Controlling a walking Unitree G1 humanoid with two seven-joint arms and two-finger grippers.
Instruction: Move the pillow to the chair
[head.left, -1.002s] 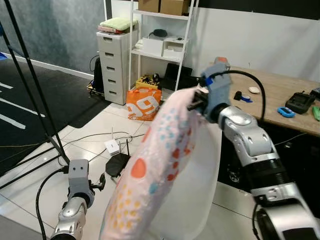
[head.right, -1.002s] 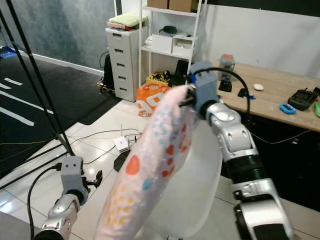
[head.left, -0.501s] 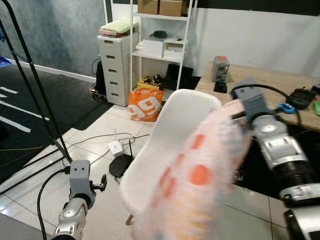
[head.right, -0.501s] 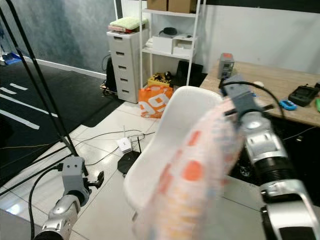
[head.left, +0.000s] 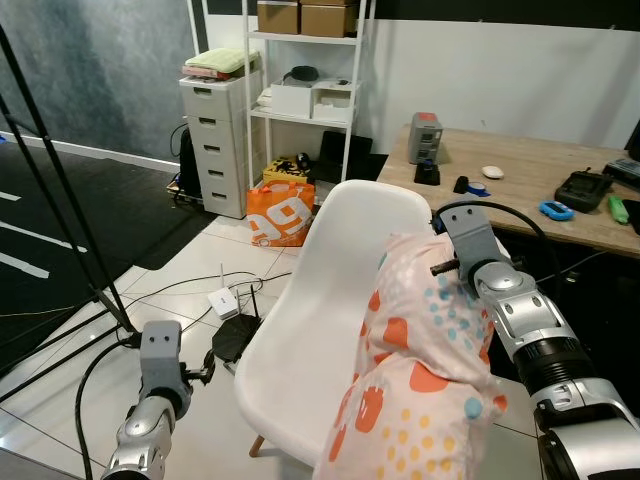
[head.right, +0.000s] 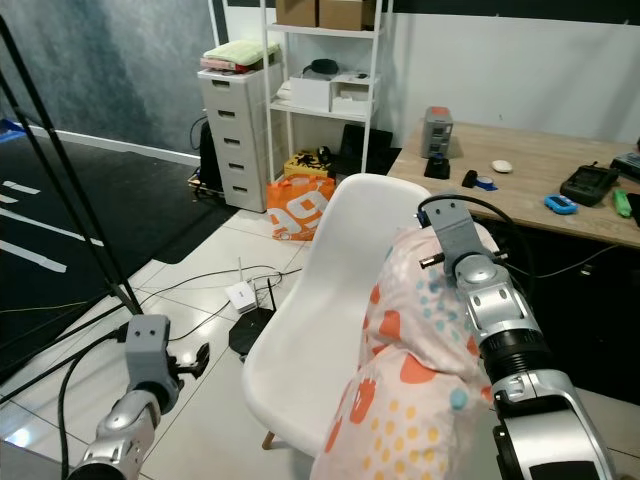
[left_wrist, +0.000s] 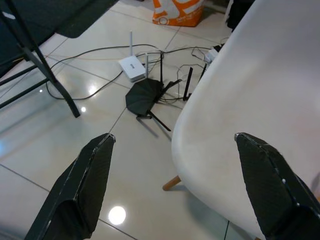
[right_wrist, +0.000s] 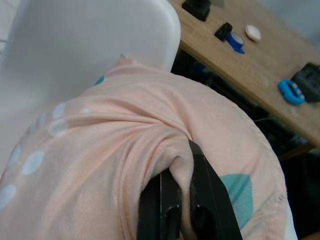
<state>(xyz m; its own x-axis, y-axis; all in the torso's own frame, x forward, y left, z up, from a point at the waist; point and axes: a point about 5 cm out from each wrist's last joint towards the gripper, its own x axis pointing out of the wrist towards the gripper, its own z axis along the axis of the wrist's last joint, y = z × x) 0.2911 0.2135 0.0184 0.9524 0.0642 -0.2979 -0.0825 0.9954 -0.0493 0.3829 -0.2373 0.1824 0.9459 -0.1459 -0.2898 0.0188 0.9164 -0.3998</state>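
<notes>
Centrally, the white chair (head.left: 320, 300) stood on the tiled floor (head.left: 190, 270), beside the wooden desk (head.left: 520, 180). Against its right side hung the spotted pillow (head.left: 425, 390), its upper fabric pinched by the right gripper (right_wrist: 181, 212). Low down, the left gripper (left_wrist: 180, 185) was spread wide.

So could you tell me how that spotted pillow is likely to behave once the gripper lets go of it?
The pillow looks soft: it bunches where the right gripper pinches it and droops below. It probably slumps onto the chair rather than rolling. It seems light, hanging from one pinch.
</notes>
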